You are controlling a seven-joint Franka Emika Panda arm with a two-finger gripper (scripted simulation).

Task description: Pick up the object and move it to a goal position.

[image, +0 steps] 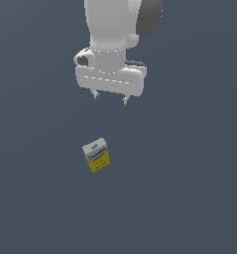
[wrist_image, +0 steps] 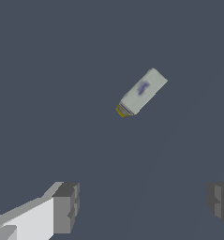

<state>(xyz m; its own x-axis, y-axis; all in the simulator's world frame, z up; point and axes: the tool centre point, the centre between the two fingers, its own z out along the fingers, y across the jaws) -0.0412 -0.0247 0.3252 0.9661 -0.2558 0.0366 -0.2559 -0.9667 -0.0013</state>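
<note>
The object is a small carton (image: pixel 95 155) with a white-grey top part with blue lettering and a yellow lower part. It rests on the dark grey floor (image: pixel 189 188), turned at an angle. In the wrist view the carton (wrist_image: pixel 141 92) shows mostly its white-grey end with a thin yellow edge. My gripper (image: pixel 110 98) hangs above and behind the carton, apart from it. It is open and empty; both grey fingertips (wrist_image: pixel 66 207) show wide apart in the wrist view.
Only the plain dark grey floor surrounds the carton. The white arm body (image: pixel 112 34) fills the upper middle of the exterior view.
</note>
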